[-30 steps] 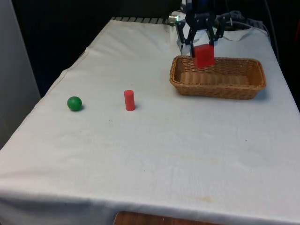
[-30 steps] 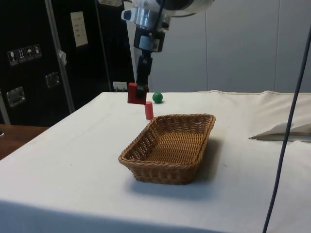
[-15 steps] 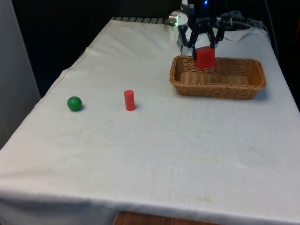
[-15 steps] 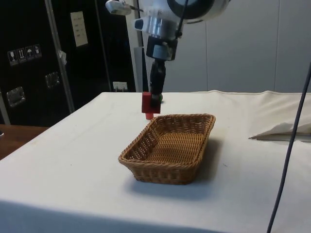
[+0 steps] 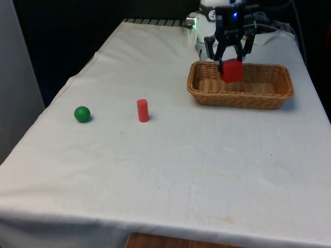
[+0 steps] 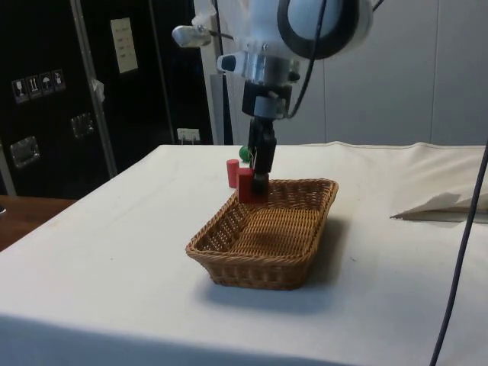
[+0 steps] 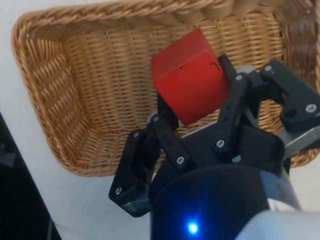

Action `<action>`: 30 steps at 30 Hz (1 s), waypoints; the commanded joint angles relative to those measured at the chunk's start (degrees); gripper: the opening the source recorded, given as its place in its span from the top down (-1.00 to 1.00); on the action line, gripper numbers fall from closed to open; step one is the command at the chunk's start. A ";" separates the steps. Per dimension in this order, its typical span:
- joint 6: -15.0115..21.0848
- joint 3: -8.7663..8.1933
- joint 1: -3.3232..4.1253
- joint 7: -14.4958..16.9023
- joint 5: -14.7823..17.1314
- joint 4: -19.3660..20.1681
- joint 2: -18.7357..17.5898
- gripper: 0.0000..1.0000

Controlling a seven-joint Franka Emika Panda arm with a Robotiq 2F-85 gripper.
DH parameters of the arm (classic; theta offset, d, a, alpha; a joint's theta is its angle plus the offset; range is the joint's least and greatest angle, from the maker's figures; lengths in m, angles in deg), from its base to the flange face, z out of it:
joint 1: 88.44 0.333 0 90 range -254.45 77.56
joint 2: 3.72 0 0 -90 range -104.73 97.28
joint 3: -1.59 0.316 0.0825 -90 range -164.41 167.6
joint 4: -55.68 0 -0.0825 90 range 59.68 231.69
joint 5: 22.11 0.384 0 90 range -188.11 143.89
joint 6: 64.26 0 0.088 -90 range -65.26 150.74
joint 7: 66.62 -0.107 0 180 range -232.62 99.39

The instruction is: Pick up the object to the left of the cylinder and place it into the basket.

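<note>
My gripper point(image 5: 231, 64) is shut on a red cube point(image 5: 231, 71) and holds it just above the woven basket point(image 5: 240, 101), over the end on the front view's left. From the side, the red cube point(image 6: 248, 185) hangs over the far end of the basket point(image 6: 244, 271), level with the rim. In the wrist view the red cube point(image 7: 190, 82) sits tilted between the fingers point(image 7: 167, 130), with the basket point(image 7: 85, 90) floor beneath it. A red cylinder point(image 5: 143, 110) stands upright mid-table. A green ball point(image 5: 81, 113) lies to its left in the front view.
The red cylinder point(image 6: 231, 171) and the green ball point(image 6: 244, 153) show just behind the gripper point(image 6: 259, 181) in the side view. White cloth is folded up at the table's far end point(image 6: 442, 206). A dangling cable point(image 6: 457, 267) crosses the side view's right edge.
The gripper has carried the red cube towards the front view's right and lowered it, from beside the basket's corner to above its inside.
</note>
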 commanded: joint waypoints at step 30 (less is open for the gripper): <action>6.70 7.96 0.11 -6.42 -0.11 0.80 -8.59 0.96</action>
